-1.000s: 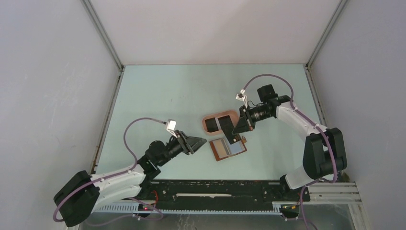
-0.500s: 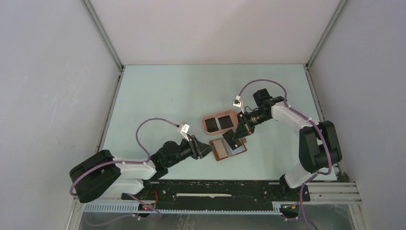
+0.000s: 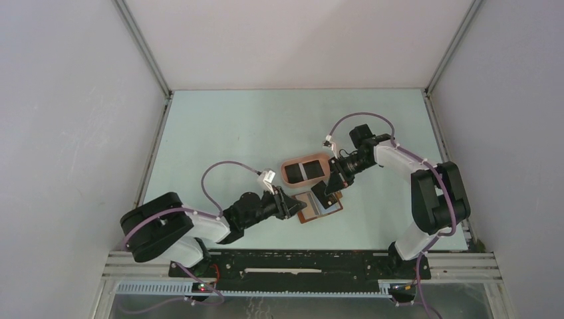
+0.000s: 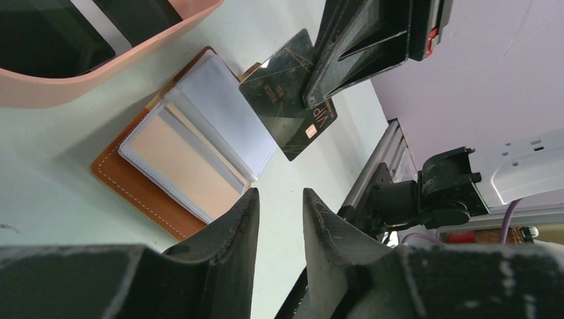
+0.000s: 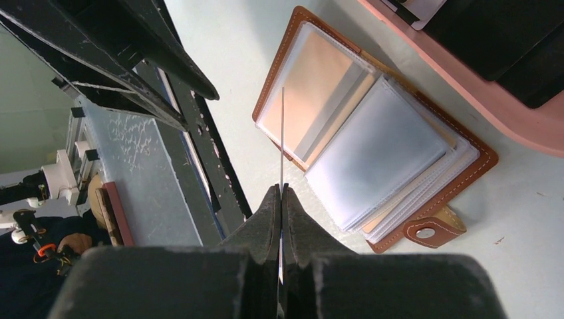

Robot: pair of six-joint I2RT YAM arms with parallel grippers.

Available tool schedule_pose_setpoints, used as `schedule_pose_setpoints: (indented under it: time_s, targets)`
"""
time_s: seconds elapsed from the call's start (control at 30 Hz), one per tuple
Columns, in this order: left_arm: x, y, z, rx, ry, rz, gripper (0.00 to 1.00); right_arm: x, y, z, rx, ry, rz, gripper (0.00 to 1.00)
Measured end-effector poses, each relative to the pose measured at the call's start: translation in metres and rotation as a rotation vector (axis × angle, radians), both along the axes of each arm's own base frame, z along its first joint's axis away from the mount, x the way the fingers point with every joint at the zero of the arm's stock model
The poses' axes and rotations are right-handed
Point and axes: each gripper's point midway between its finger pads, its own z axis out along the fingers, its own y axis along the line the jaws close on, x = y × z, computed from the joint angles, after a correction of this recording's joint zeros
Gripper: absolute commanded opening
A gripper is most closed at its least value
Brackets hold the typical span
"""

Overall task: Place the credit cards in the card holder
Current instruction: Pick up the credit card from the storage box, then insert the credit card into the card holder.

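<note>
The card holder (image 3: 320,207) lies open on the table, brown leather outside with clear pockets inside. It also shows in the left wrist view (image 4: 193,153) and the right wrist view (image 5: 372,139). Tan lining shows through its left pocket. My right gripper (image 5: 282,193) is shut on a black credit card (image 4: 289,100) and holds it on edge just above the open holder (image 3: 322,192). My left gripper (image 4: 281,199) is open a little and empty, right at the holder's left edge (image 3: 296,207). Two more black cards (image 3: 303,171) lie in the pink tray.
The pink oval tray (image 3: 284,174) sits just behind the holder; its rim shows in the left wrist view (image 4: 100,73) and the right wrist view (image 5: 505,113). The holder's snap tab (image 5: 425,232) sticks out on its right side. The black base rail (image 3: 299,262) runs along the near edge.
My left gripper has moved right, up to the holder's left edge. My right gripper has brought the black card down and a little left, closer over the open holder.
</note>
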Motion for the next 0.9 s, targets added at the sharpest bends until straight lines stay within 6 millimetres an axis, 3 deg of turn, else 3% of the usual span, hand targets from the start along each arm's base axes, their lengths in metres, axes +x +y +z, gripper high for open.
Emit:
schedule_pose_setpoints:
  time_s: [0.9]
  targets:
    - [0.015, -0.017, -0.021, 0.092, 0.054, 0.036, 0.25, 0.008, -0.002, -0.019, -0.076, 0.039, -0.053, 0.0]
